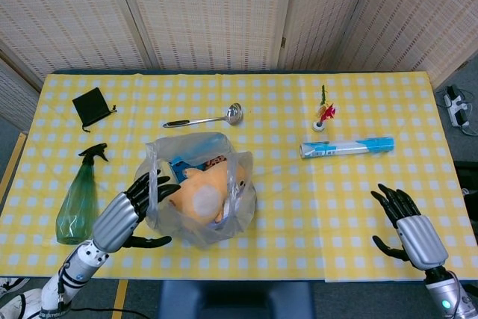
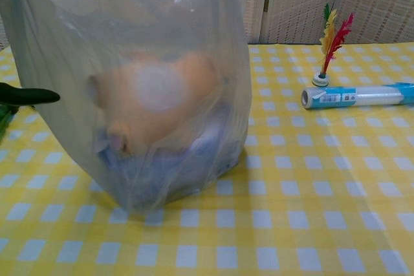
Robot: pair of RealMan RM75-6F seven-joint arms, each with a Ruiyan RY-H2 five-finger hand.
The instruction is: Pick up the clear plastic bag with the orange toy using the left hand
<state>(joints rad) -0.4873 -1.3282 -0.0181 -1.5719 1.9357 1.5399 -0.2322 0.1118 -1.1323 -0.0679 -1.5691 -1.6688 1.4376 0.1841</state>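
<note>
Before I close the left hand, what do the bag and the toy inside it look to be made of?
Bag: thin, clear, slightly cloudy plastic film; it creases, shines, and shows its contents through the wall. Orange toy: probably soft plush, matte orange with a pale round patch, though blurred behind the film. The left hand is at the bag's side, fingers apart.
</note>
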